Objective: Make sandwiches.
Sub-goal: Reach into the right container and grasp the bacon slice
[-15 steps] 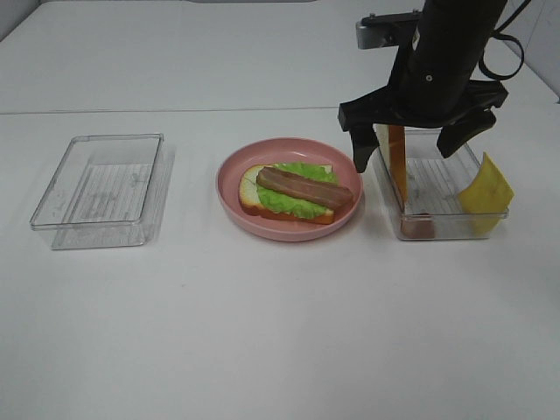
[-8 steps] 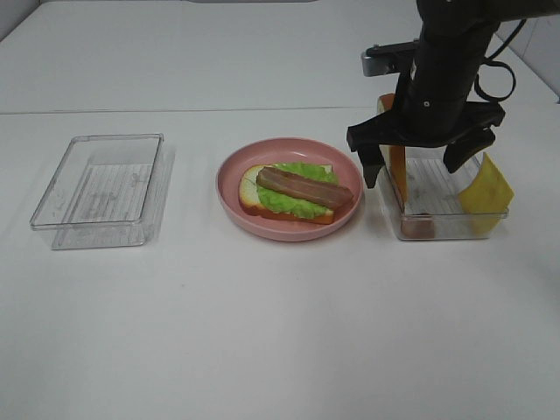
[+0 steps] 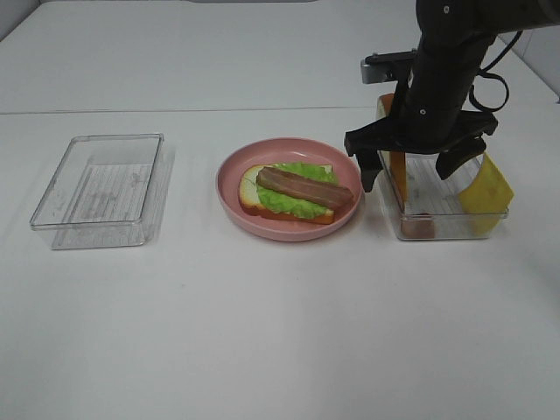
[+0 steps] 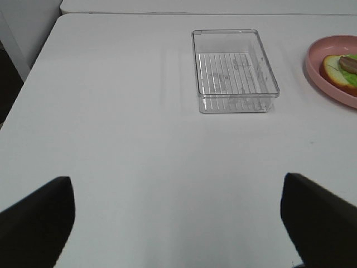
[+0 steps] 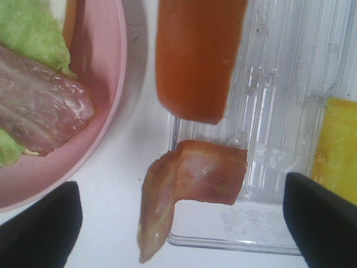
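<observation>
Fetching is going on: the right pincer is hovering open over the right tray, probably needing next to close on the bacon strip draping its wall.

The white counter carries three things in a row. A clear plastic tray lies on the left, well apart from the round pink plate in the middle. A second clear tray stands just beside the plate on the right. A seam crosses the counter behind them.
</observation>
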Available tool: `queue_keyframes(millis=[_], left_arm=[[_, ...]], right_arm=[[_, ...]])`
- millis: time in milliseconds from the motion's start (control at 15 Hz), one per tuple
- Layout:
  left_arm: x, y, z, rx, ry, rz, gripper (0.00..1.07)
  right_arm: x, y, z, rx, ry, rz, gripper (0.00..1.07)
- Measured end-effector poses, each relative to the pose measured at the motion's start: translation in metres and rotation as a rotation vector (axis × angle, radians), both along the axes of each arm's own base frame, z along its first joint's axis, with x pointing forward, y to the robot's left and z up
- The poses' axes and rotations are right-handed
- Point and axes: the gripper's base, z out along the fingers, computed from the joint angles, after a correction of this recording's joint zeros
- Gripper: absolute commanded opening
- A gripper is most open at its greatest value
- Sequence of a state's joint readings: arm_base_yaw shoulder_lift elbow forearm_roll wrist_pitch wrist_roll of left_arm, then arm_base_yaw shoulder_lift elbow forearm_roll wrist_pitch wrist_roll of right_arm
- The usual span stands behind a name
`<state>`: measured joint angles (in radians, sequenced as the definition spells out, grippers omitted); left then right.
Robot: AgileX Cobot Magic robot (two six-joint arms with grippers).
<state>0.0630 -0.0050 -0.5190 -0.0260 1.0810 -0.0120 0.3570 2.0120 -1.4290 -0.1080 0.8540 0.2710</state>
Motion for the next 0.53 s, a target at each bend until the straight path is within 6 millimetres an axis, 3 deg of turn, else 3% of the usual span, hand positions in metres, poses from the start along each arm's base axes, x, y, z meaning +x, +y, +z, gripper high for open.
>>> queue_keyframes(millis=[200,267,333,467,533], left_arm=[[0.0001,0.0,0.0002,0.0,-0.002,0.0,0.92],[0.0001,0.0,0.0002,0.0,-0.002,0.0,0.92],[0.0001,0.0,0.0002,0.0,-0.002,0.0,0.92],[0.0001,0.0,0.0002,0.0,-0.002,0.0,0.92],[0.0001,0.0,0.0002,0.0,-0.002,0.0,0.92]], right_arm=[[0.0005,0.001,-0.0072,0.002,0.02,-0.004,0.84],[0.0003,0.0013,-0.0073,0.006,0.021,-0.006,0.72],[0.0009,0.0018,-0.0073,0.008,0.025,-0.008,0.5],[0.0015,0.0021,-0.009,0.007,0.03,-0.006,0.21],[0.0015,0.0021,-0.009,0.007,0.03,-0.005,0.14]])
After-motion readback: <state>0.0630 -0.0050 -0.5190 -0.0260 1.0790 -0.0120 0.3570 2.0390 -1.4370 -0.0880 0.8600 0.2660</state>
